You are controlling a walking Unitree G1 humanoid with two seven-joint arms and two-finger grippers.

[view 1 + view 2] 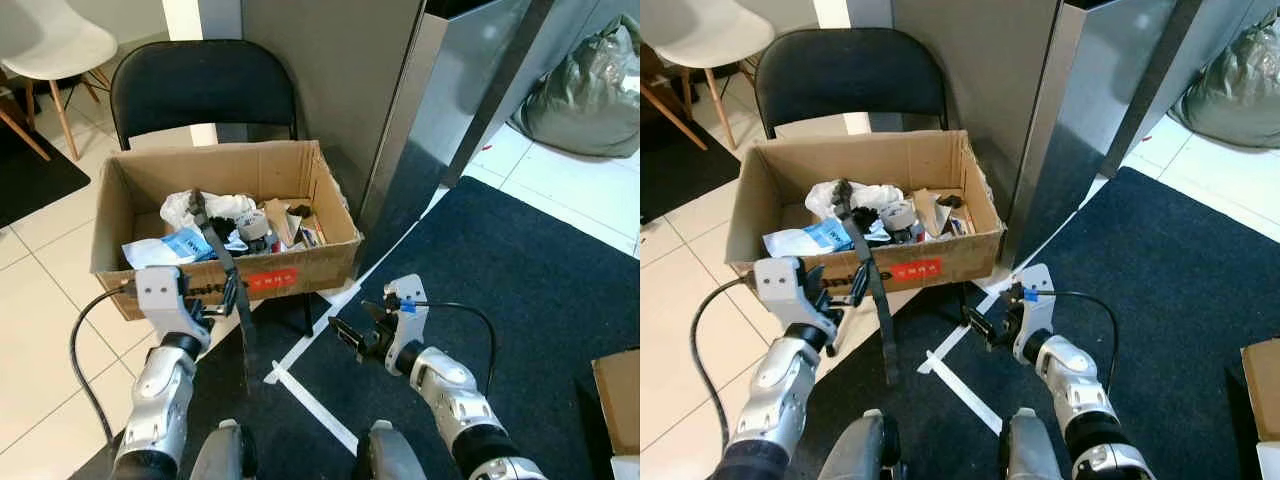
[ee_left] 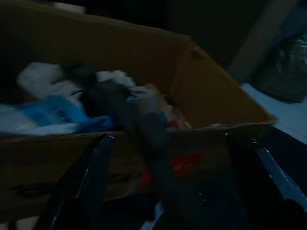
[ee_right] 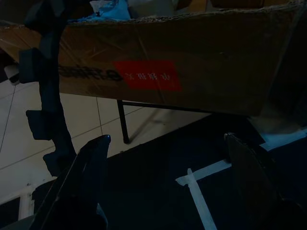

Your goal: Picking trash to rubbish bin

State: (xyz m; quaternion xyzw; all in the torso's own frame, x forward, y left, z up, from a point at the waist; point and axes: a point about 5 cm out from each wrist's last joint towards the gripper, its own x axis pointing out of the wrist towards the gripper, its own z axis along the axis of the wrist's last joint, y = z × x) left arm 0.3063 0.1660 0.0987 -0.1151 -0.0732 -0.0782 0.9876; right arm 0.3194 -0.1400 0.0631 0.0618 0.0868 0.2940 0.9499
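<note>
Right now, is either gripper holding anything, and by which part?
Nothing is held. The left gripper has jaws open around the dark strap; the right gripper is open, empty.

The cardboard box (image 3: pixel 216 72) bears a red label (image 3: pixel 146 75) with white characters and dark print, both illegible

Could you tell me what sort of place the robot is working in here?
Probably a home or small office interior: pale tiled floor with a dark carpet, a black folding chair bearing a cardboard box of trash, and a white chair behind.
</note>
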